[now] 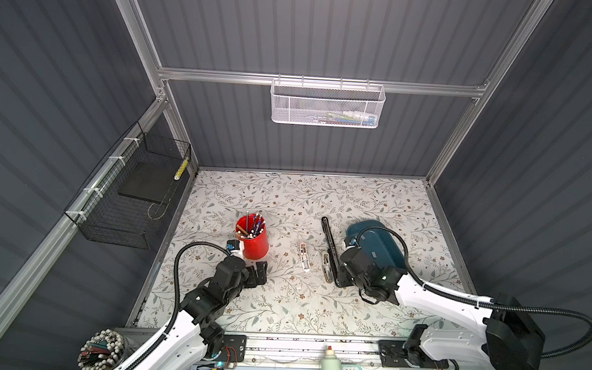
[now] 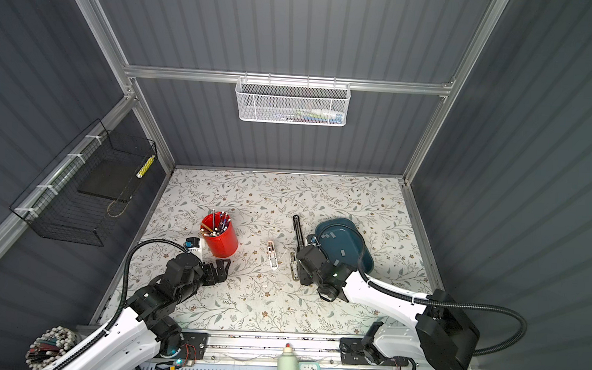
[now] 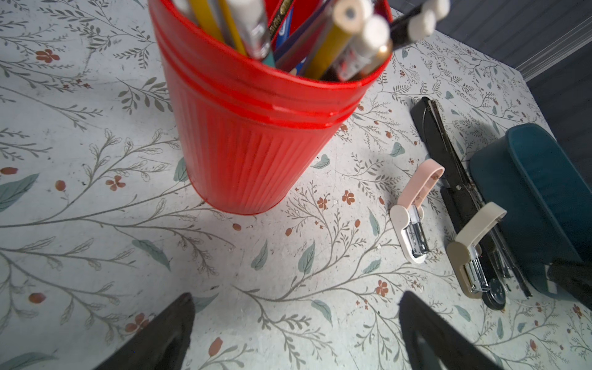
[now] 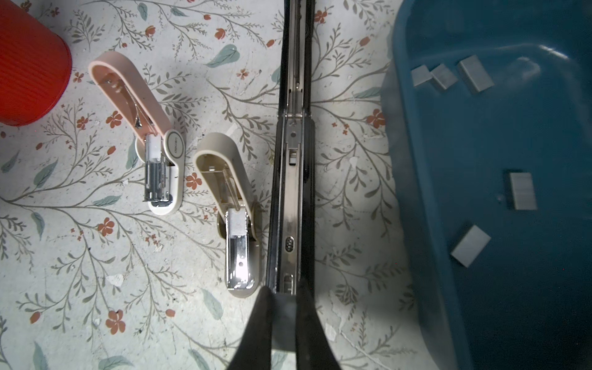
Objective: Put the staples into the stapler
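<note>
The black stapler lies opened out flat on the floral table, its long metal channel facing up. My right gripper is shut on a grey strip of staples, just over the channel's near end. Several more staples lie loose in the blue tray beside the stapler. My left gripper stands open and empty over bare table, close in front of the red pen cup.
A small pink stapler and a small beige one lie open to the left of the black stapler. The red cup holds pens. A black wire basket hangs on the left wall.
</note>
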Robot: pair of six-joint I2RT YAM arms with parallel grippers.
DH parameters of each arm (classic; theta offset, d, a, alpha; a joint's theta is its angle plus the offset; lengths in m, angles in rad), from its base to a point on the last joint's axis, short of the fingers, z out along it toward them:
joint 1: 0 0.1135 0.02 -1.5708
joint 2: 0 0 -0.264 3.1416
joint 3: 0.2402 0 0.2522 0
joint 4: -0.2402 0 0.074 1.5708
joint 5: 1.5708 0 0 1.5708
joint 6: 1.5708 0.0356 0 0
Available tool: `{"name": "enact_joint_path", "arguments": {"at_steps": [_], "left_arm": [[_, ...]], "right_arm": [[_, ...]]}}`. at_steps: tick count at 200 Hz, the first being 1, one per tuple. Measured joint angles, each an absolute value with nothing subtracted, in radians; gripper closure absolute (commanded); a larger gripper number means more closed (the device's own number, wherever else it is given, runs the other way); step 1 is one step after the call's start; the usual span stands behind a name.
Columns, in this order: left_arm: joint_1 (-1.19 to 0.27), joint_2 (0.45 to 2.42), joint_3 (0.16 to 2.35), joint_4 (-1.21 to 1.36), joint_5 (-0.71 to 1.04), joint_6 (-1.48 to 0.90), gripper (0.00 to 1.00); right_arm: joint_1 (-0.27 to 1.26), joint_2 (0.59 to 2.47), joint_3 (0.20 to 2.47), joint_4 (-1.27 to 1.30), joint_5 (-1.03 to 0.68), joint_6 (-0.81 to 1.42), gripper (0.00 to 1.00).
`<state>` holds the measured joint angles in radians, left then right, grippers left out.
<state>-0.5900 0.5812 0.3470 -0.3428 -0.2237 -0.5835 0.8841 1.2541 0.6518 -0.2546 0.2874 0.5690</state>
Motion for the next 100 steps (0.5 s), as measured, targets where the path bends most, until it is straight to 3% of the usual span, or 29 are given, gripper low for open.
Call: {"name": "enact_joint_path", "arguments": {"at_steps": [100], "left_arm": [[-0.59, 0.591, 0.347, -0.342, -0.223, -0.583, 0.0]], "right_arm": [[0.884, 1.351, 0.657, -0.238, 0.288, 0.564, 1.0]]}}
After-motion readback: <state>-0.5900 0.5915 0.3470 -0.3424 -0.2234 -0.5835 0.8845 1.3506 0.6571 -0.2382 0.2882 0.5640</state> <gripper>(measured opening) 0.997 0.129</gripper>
